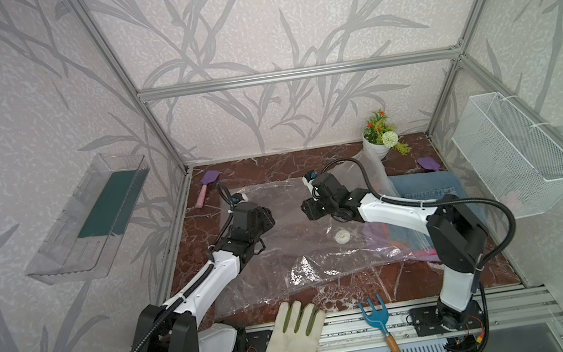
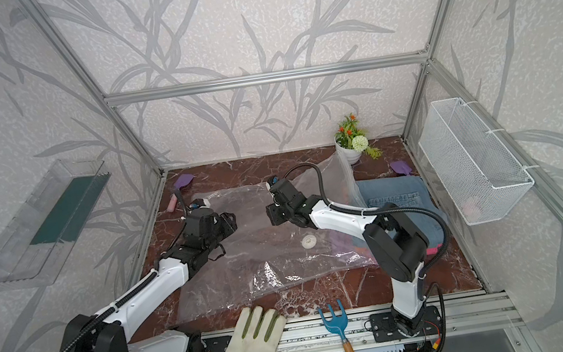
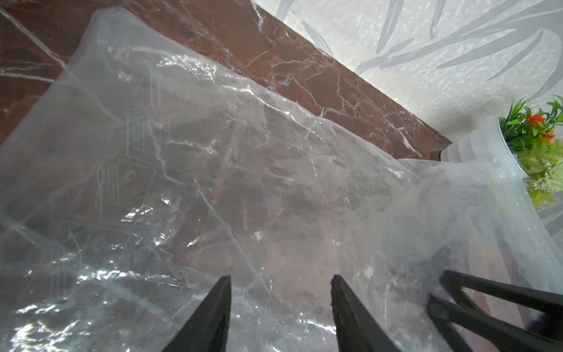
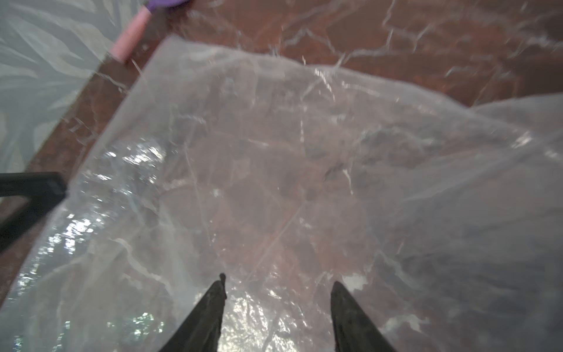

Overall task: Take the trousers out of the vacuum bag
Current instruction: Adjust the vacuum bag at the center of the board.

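**Position.** The trousers [image 1: 424,188] lie stacked at the mouth end of the bag [image 1: 284,262]. They are well apart from both sets of jaws, behind the right gripper and under that arm's forearm and elbow. The denim pair on top is still partly under the film. A lilac pair [image 1: 378,236] and a pink pair [image 1: 427,254] show beneath it; whether these are fully out cannot be told. The rest of the bag lies flat and empty under both grippers, with its valve [image 1: 341,237] near the right jaws.

**Jaws.** The left gripper [image 3: 280,280] and the right gripper [image 4: 278,282] face each other over the film, tips near. Both sets of jaws are parted, with nothing between them.

**Hazards (judged).**
- Closing here would catch film only. A lift would then drag the bag, and any pair inside it could slide along with it.
- The film looks slick and may slip from a shallow pinch.
- The bag's raised mouth stands just beside the pot [image 1: 378,142], beyond the right jaws. A hard pull on the film could tip the pot.
- The right arm covers the stack, so that gripper must retract before it can reach.

**Surroundings.** A trowel [image 1: 206,185] lies beyond the left jaws. A glove [image 1: 292,340] and a fork [image 1: 376,315] lie at the near edge of the table [image 1: 381,282]. None of these blocks the stack.
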Controlling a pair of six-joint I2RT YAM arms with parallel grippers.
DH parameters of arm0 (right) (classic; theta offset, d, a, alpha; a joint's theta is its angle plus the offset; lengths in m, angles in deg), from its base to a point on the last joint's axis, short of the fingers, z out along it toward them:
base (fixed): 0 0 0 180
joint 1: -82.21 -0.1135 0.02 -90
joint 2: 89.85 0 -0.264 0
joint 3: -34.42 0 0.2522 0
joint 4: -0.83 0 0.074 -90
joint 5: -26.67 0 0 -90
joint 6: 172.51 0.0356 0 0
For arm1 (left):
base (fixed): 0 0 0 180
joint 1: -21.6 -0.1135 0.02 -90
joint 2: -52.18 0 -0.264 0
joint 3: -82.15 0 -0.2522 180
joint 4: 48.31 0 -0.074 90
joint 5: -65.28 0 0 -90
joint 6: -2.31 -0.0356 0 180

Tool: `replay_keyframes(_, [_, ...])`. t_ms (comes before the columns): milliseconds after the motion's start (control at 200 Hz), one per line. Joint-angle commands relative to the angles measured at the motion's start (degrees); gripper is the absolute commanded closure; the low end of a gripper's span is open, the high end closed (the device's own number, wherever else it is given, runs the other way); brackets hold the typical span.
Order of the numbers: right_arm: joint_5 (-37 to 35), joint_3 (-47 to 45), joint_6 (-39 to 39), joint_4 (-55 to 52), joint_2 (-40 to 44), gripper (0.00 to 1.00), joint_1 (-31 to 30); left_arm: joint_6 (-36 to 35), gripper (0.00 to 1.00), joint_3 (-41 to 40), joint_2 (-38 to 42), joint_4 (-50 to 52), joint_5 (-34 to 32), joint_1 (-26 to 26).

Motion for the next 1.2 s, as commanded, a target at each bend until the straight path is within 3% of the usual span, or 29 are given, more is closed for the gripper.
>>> replay_keyframes(0, [0.5,1.9,2.0,2.4,-2.0,0.44,0.1,1.7,0.46,-2.3,-1.1,2.8,-0.5,0.1])
replay_keyframes(525, [-0.2,-5.5,4.6,7.3,-5.3,0.45,2.9,5.7,0.46,-5.1,-13.1,3.1,-1.4,-1.7])
replay_keyframes(750, [5.6,-10.1,2.4,12.4,2.6,0.45,2.8,5.9,0.47,-3.8,-18.2,1.8,-0.5,-3.3])
replay_keyframes(1005, [8.4,-15.5,-1.5,11.0,12.5,0.44,-3.8,4.9,0.47,-0.9,-21.9,2.1,-0.5,-4.2])
replay_keyframes(1195, [8.2,-20.3,-1.3,11.4,13.5,0.44,-8.9,4.9,0.47,0.1,-23.7,1.7,0.4,-4.5])
